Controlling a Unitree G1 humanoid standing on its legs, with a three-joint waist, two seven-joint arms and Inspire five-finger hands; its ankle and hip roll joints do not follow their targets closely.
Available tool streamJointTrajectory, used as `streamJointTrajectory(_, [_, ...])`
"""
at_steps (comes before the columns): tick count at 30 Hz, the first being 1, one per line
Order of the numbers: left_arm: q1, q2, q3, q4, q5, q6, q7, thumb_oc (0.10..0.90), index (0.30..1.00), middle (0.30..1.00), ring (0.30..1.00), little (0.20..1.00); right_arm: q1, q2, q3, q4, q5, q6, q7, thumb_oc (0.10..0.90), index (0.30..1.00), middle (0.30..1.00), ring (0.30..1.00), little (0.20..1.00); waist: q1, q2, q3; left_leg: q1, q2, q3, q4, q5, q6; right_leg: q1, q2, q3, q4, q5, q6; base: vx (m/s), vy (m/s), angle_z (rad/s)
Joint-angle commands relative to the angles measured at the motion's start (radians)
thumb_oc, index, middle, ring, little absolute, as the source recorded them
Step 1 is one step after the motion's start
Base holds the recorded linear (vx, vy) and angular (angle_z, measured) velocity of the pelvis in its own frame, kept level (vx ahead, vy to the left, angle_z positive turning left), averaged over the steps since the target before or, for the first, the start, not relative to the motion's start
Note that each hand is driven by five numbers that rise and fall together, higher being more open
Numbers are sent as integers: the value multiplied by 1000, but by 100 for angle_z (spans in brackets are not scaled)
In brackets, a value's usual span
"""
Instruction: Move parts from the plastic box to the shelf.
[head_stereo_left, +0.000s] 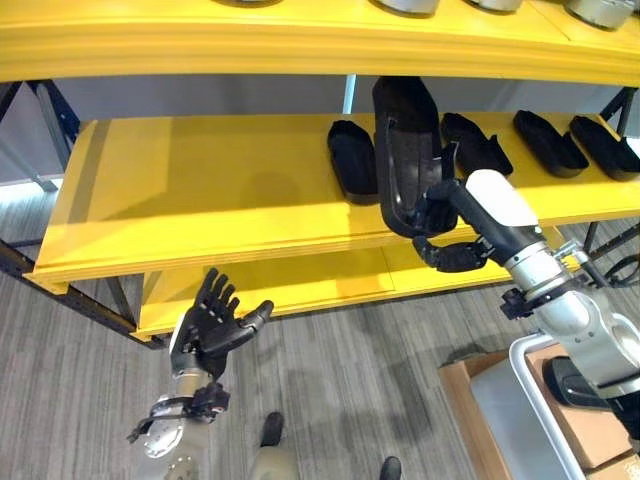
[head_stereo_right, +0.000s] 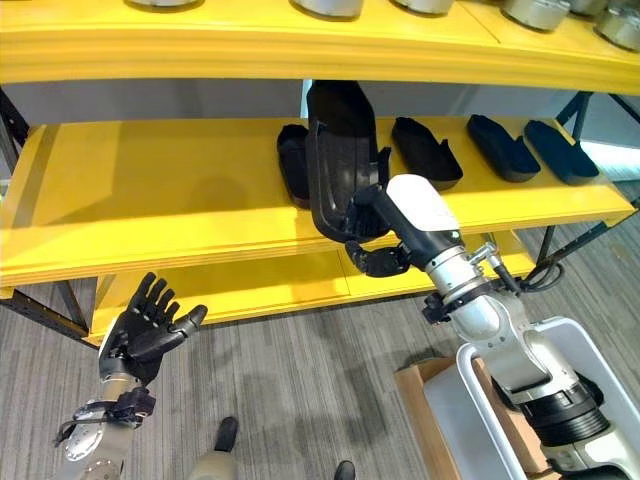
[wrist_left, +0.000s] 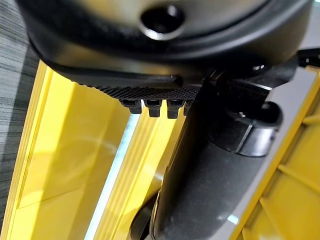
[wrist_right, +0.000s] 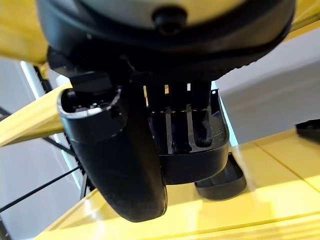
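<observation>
On the left I see my left hand (head_stereo_left: 213, 322) low, in front of the yellow shelf (head_stereo_left: 200, 190) and below its middle board; the fingers are spread straight and it holds nothing. The left half of that middle board is bare, so there is much open room up to the left edge.

Going right along the shelf, one black part (head_stereo_left: 351, 158) lies flat on the middle board, with its long axis running from the front edge toward the back. Just beside it my right hand (head_stereo_left: 447, 245) grips the held part (head_stereo_left: 405, 150), a long black tray-like piece. Its long axis points into the shelf, nearer level than upright: the near end is at the front edge of the middle board, the far end reaches in over the middle board, below the upper board. The hand is at the part's near end, fingers curled inside it and thumb around its outside, as the right wrist view shows.

Further right, three more black parts (head_stereo_left: 549, 142) lie in a row on the same board, all pointing front to back, near each other but apart. A plastic box (head_stereo_left: 535, 420) stands below the shelf at the right.
</observation>
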Motion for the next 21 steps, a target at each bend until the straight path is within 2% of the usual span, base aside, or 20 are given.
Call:
streamJointTrajectory(1, [-15, 44, 27, -117, 8, -90, -15, 900, 1000, 1000, 1000, 1000, -238, -43, 1, 16, 9, -41, -63, 400, 300, 300, 300, 300, 17, -19, -106, -38, -35, -59, 13, -58, 82, 14, -20, -15, 50, 38, 7, 23, 7, 14])
streamJointTrajectory(8, [-25, 59, 28, -121, 4, -92, -5, 900, 1000, 1000, 1000, 1000, -335, -64, 83, 82, 19, -23, -53, 400, 300, 300, 300, 300, 63, -38, -90, -77, -53, -102, 18, -50, 86, 18, -26, -66, 47, 57, 10, 12, 3, 24])
streamJointTrajectory(10, [-26, 59, 30, -124, 4, -92, -3, 900, 1000, 1000, 1000, 1000, -349, -67, 93, 92, 17, -21, -56, 400, 300, 300, 300, 300, 65, -40, -90, -82, -57, -109, 17, -49, 87, 18, -28, -74, 46, 61, 11, 11, 8, 28])
streamJointTrajectory(11, [-29, 65, 34, -128, 3, -97, 2, 900, 1000, 1000, 1000, 1000, -396, -73, 126, 121, 11, -16, -54, 400, 300, 300, 300, 300, 82, -44, -82, -98, -66, -126, 18, -46, 88, 20, -30, -96, 47, 65, 12, 10, 11, 25])
streamJointTrajectory(21, [-46, 88, 38, -137, -6, -104, 11, 900, 1000, 1000, 1000, 1000, -512, -72, 203, 215, 10, 9, -62, 400, 300, 300, 300, 300, 131, -65, -58, -150, -94, -177, 19, -34, 93, 18, -40, -160, 45, 92, 18, 0, 12, 20])
